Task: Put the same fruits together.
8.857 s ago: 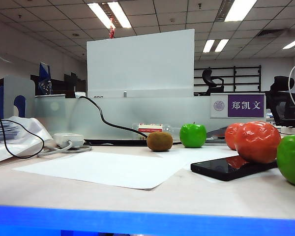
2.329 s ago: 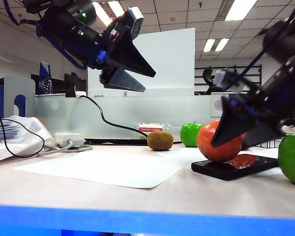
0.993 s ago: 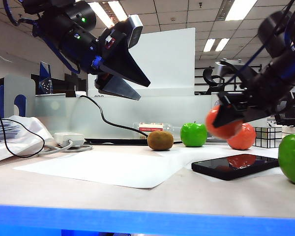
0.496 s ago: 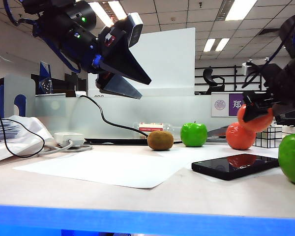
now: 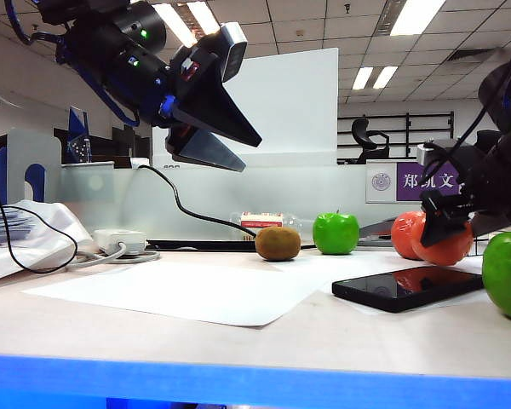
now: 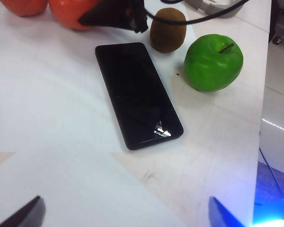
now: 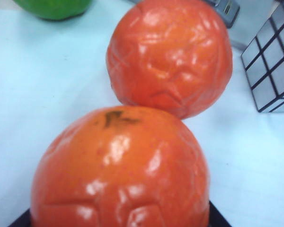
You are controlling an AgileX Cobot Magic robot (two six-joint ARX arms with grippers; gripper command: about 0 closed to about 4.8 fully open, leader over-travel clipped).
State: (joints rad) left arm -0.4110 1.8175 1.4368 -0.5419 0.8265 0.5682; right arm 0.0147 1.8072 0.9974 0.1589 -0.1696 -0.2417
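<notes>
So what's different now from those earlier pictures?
The right pincer carried one orange-red fruit from over the phone rightward, down beside the other orange-red fruit, still gripping it. The left pincer stayed raised and open; kiwi, green apples and phone kept their places.

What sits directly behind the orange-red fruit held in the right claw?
The right claw holds one orange-red fruit. Just behind it sits the second orange-red fruit, apparently touching. Beyond are a mirrored puzzle cube and a green apple. The contact point underneath is hidden.
</notes>
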